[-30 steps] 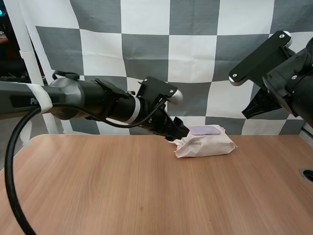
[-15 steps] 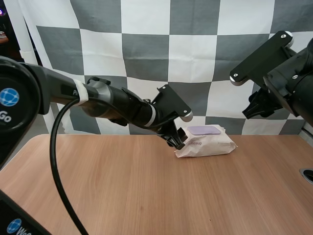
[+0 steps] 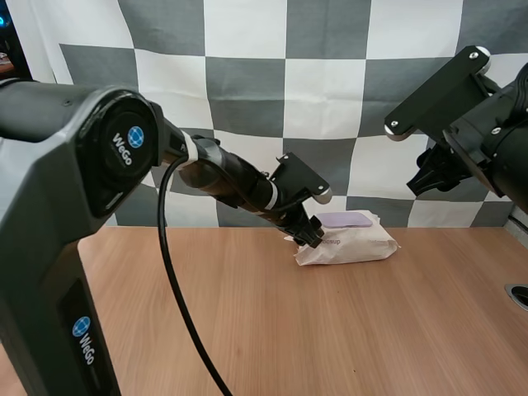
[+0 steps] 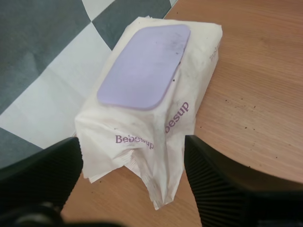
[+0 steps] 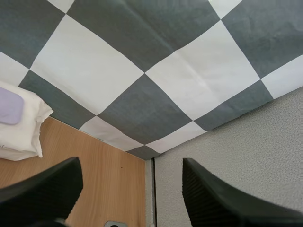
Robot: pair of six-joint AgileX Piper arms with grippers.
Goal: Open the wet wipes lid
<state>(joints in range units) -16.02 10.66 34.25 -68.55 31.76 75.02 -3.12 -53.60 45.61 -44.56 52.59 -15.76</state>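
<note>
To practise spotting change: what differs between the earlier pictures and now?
The left arm has swung its rear links up toward the camera, while the left gripper shifted only slightly at the left end of the white soft wet wipes pack. Nothing was grasped. The pack, its shut lilac lid and the raised right gripper kept their places.

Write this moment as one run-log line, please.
left gripper open, astride wet wipes pack end | right gripper open, raised aside | purple lid closed
</note>
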